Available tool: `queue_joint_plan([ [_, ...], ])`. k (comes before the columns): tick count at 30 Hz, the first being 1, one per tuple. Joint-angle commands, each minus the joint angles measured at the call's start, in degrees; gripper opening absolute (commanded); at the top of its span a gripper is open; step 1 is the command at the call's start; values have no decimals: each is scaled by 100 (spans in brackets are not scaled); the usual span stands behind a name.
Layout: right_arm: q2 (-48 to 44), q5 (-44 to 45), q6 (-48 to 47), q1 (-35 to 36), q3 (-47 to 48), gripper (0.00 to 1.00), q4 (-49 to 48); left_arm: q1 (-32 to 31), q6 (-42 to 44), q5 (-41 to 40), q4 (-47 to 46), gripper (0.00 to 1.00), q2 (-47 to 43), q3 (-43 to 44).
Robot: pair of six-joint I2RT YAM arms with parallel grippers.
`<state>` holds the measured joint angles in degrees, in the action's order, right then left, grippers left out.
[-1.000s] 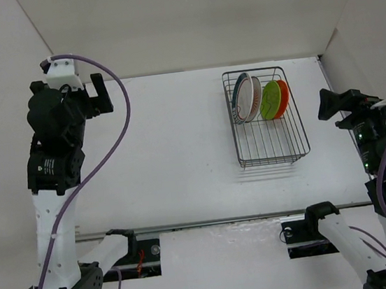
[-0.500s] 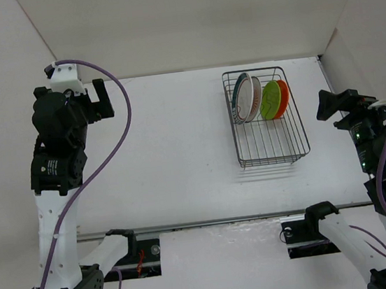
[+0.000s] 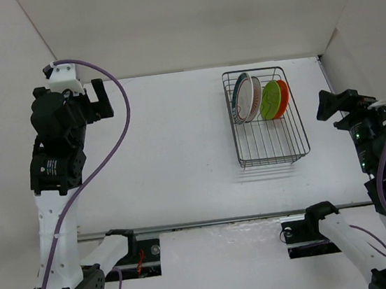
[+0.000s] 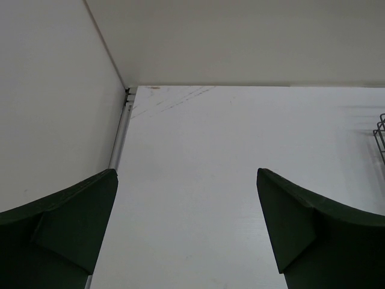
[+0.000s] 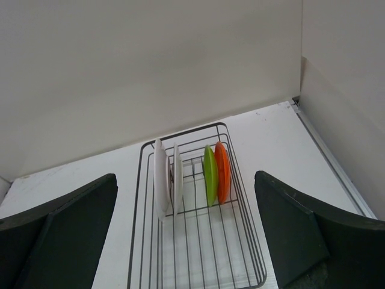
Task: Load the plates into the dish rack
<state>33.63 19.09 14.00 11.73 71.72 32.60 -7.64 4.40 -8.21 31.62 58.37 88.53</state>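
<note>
The dish rack (image 3: 271, 150) (image 5: 195, 253), a dark wire basket, stands right of the table's middle. Several plates stand on edge at its far end: teal-rimmed white (image 3: 239, 95) (image 5: 160, 177), white with orange-brown pattern (image 3: 250, 101) (image 5: 178, 176), lime green (image 3: 269, 100) (image 5: 210, 174) and orange (image 3: 284, 97) (image 5: 223, 171). My left gripper (image 3: 100, 97) (image 4: 187, 180) hangs open and empty at the far left, well away from the rack. At the right, my right gripper (image 3: 326, 105) (image 5: 186, 180) is open and empty too, facing the rack from beside it.
White walls close in the table at the back (image 3: 184, 18), left (image 4: 54, 108) and right (image 5: 343, 90). A metal rail (image 3: 210, 223) crosses the near edge in front of both arm bases. The rack's corner (image 4: 381, 129) shows at the left wrist view's right edge.
The left arm has shifted slightly over the second. The right arm stayed in place. Plates and rack have not moved.
</note>
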Motion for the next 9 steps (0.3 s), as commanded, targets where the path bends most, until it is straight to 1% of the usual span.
queue_joint_plan([
  [1, -32, 86, 59, 58, 61, 100, -87, 26, -71, 91, -94, 100, -71, -3],
  [9, 21, 86, 59, 58, 61, 100, -87, 78, -71, 144, -94, 100, -124, -3],
])
